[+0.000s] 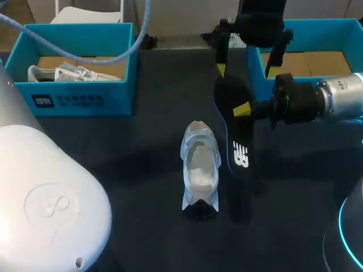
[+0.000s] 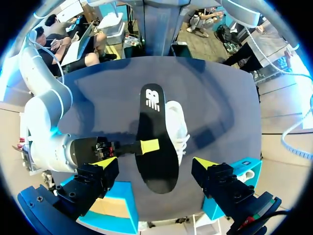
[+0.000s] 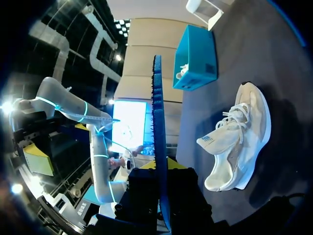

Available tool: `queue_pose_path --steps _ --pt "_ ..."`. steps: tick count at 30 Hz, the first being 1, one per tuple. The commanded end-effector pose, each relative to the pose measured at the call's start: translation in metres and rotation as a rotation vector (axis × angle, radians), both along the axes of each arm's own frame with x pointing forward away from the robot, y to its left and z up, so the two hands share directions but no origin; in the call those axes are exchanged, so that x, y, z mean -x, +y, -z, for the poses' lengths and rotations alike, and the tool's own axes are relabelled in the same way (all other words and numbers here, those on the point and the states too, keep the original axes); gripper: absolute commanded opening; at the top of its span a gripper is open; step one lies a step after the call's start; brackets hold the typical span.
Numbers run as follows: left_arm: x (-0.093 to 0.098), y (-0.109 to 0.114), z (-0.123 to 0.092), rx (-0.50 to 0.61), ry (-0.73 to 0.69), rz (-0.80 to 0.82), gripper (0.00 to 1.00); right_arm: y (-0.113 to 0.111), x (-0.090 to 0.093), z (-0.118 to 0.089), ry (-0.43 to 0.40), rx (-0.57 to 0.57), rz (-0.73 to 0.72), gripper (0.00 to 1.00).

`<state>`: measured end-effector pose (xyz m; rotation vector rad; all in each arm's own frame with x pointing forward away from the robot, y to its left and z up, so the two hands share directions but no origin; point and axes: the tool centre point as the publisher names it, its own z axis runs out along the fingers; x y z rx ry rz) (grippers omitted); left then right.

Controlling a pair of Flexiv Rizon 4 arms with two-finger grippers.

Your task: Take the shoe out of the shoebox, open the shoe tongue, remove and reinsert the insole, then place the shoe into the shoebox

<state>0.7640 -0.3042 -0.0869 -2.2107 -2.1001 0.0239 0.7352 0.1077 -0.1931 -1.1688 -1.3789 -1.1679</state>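
- Insole (image 1: pixel 238 150): thin, flat and black with a white logo, clamped between the fingers of the right pincer (image 1: pixel 242 109), at 3 o'clock of the shoe (image 1: pixel 199 167).
- Shoe: pale mesh, upright on the dark counter (image 1: pixel 142 147), mouth open.
- Left pincer (image 1: pixel 246 70): fingers spread wide, holding nothing, at the insole's 12 o'clock end.
- Teal cardboard shoebox (image 1: pixel 79 99) at 10 o'clock; its wall half hides a second shoe (image 1: pixel 68 73).
- Right shoebox (image 1: pixel 317 24) at 2 o'clock, partly blocked by the arms.

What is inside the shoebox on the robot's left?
A white shoe lies on the brown cardboard floor of the shoebox. The near wall hides the shoe's lower side and whatever lies beneath.
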Motion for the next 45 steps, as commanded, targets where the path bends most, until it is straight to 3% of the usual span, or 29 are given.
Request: queue_pose_path --steps 1,10,21,34,42,45 --pt "0.0 -0.001 -0.002 -0.006 -0.003 -0.001 1.0 0.001 0.0 0.0 -0.001 0.003 -0.001 0.0" --pt "-0.001 0.006 -0.004 0.05 0.011 -0.012 1.0 0.002 0.001 0.0 0.002 0.003 0.001 0.0" --pt "0.002 0.031 -0.001 0.359 -0.035 -0.034 1.0 -0.001 0.006 -0.004 0.014 0.011 0.01 0.0" --pt "0.001 0.049 -0.015 0.723 0.001 -0.045 1.0 -0.006 0.009 -0.011 0.041 0.014 0.013 0.0" --pt "0.006 0.059 -0.018 0.816 -0.008 -0.045 1.0 -0.01 0.013 -0.02 0.05 0.024 0.015 0.0" --pt "0.005 0.06 -0.018 0.798 -0.003 -0.045 1.0 -0.012 0.015 -0.021 0.054 0.028 0.018 0.0"
